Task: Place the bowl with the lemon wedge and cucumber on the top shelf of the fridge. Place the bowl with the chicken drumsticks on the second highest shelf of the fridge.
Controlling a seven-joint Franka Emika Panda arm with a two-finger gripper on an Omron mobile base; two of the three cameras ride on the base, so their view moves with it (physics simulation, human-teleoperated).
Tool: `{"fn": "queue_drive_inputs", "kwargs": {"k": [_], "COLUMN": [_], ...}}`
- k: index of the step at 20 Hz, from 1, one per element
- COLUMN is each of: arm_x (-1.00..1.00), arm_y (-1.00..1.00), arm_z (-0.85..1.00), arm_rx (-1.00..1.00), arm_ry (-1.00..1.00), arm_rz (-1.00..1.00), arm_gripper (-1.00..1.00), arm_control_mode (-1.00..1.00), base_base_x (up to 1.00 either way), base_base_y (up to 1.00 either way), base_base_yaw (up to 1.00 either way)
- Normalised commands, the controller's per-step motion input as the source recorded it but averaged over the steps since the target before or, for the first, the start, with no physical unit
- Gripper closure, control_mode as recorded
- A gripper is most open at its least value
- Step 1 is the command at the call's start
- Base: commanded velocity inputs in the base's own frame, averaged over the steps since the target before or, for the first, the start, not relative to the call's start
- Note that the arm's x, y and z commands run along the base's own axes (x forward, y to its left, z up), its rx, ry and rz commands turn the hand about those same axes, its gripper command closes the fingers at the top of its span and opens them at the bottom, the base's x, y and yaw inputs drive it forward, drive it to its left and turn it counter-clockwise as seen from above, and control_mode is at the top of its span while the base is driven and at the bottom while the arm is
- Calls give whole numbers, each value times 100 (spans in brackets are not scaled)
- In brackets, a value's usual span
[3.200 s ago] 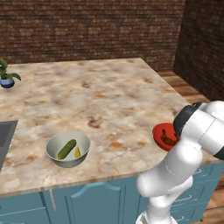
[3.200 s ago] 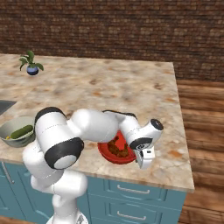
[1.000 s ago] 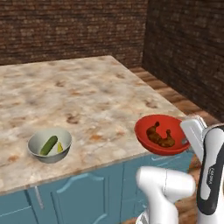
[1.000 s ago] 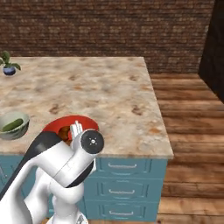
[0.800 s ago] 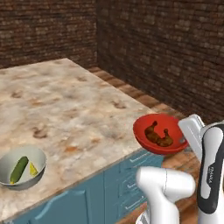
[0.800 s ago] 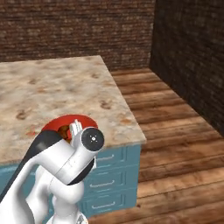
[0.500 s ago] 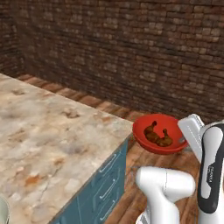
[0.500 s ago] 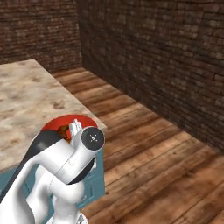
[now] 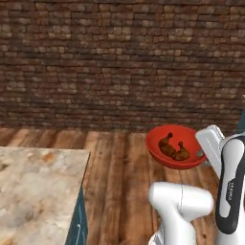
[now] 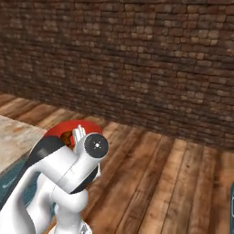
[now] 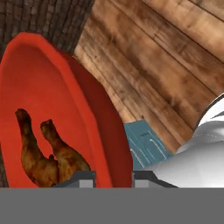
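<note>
From my remote station I see a plank wooden floor (image 9: pixel 119 182) running under and ahead of the gripper (image 11: pixel 113 176) to the foot of a dark brick wall (image 9: pixel 119 62). Left of the gripper, a speckled marble counter (image 9: pixel 38 191) on teal cabinets (image 9: pixel 80 225) stands on the boards. More planks (image 10: pixel 173 183) lie on its right.

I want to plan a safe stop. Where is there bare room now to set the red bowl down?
The marble counter at lower left is bare up to its edge beside the blue cabinet. The wooden floor runs open to the brick wall. It is crowded near the arm, where the jaws grip the rim of the red bowl with the drumsticks.
</note>
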Motion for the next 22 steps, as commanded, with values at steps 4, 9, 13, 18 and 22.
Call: {"fn": "queue_drive_inputs", "kwargs": {"k": [4,9,13,18,22], "arm_x": [0,0,0,0,0], "arm_y": [0,0,0,0,0], "arm_z": [0,0,0,0,0], "arm_rx": [0,0,0,0,0], "arm_ry": [0,0,0,0,0], "arm_rz": [0,0,0,0,0], "arm_gripper": [100,100,100,100,100], "arm_control_mode": [100,100,100,100,100], "base_base_x": [0,0,0,0,-1], "base_base_y": [10,5,0,0,0], "base_base_yaw": [-70,-71,-76,-77,-81]}}
